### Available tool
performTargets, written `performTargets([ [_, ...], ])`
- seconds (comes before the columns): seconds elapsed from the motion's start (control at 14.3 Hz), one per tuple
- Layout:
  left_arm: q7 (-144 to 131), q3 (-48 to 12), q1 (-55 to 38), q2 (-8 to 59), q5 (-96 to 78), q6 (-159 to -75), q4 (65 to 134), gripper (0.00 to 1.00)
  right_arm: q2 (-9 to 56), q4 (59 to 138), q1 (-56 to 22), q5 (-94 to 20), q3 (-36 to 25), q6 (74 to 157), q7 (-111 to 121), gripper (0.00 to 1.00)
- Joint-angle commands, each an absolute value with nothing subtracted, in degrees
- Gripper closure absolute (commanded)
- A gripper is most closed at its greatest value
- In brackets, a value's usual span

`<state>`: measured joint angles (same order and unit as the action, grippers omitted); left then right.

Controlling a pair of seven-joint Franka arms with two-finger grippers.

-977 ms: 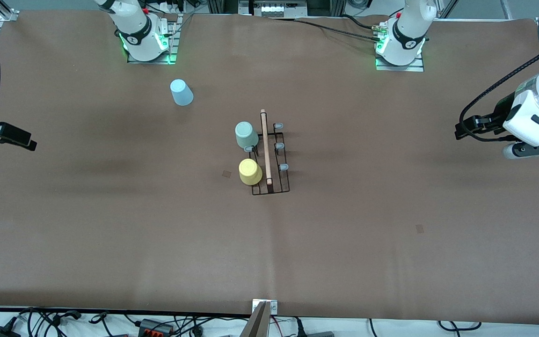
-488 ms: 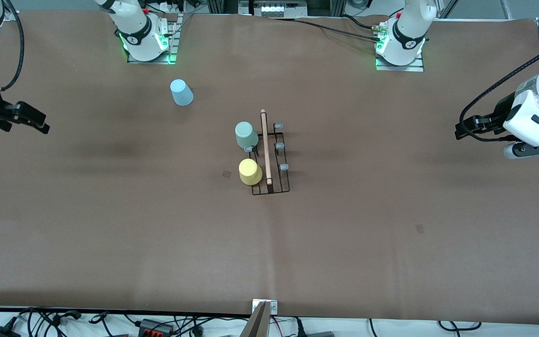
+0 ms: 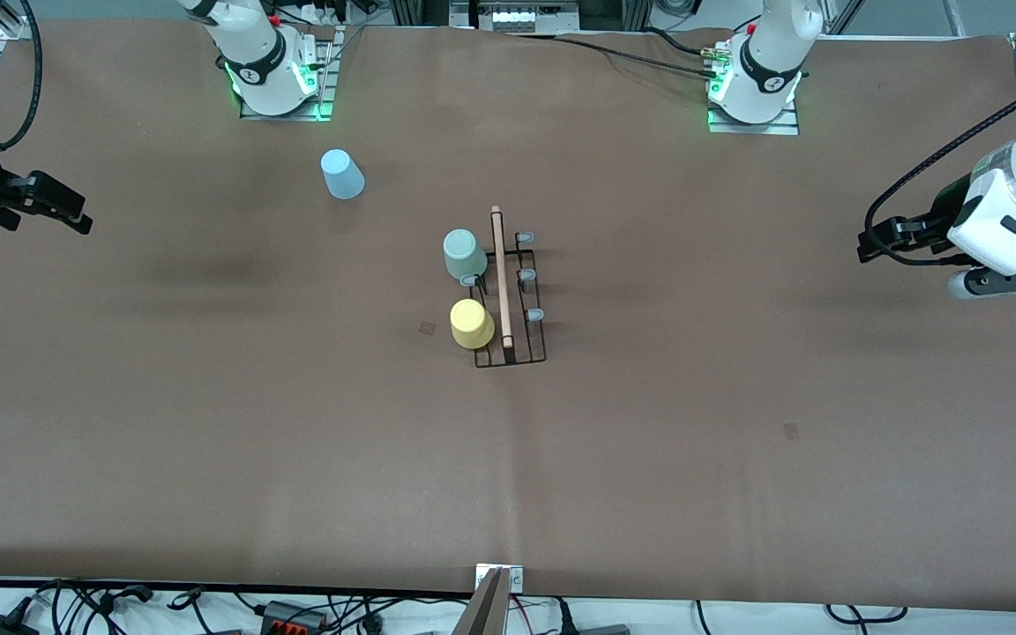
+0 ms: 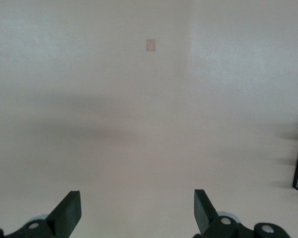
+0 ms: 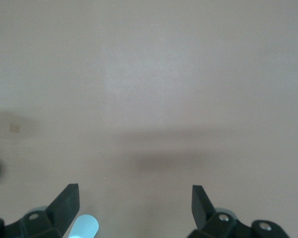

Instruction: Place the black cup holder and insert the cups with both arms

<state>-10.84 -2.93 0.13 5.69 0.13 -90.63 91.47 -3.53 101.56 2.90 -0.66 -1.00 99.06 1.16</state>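
1. Front view: the black cup holder (image 3: pixel 510 295) stands mid-tabletop (image 3: pixel 702 459), with the green cup (image 3: pixel 464 254) and yellow cup (image 3: pixel 472 324) on it.
2. The blue cup (image 3: pixel 342 174) stands near the right arm's base.
3. The left gripper (image 4: pixel 135 210) and the right gripper (image 5: pixel 134 206) hang over opposite tabletop ends, jaws wide and empty.

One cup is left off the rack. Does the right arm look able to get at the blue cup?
Probably yes: the blue cup stands alone on bare table near the right arm's base, and the right claw, open and empty, has nothing between.
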Motion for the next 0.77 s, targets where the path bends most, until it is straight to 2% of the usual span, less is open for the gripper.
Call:
performTargets([
  [0.0,-9.49,-3.08,0.53,5.19,0.62,-89.74,91.23,0.00,-4.66,102.13,3.25,0.18,-0.79,97.47,2.29,0.00],
  [0.7,-9.49,-3.08,0.53,5.19,0.53,-89.65,91.23,0.00,-5.54,102.39,3.16,0.09,-0.62,97.56,1.76,0.00],
])
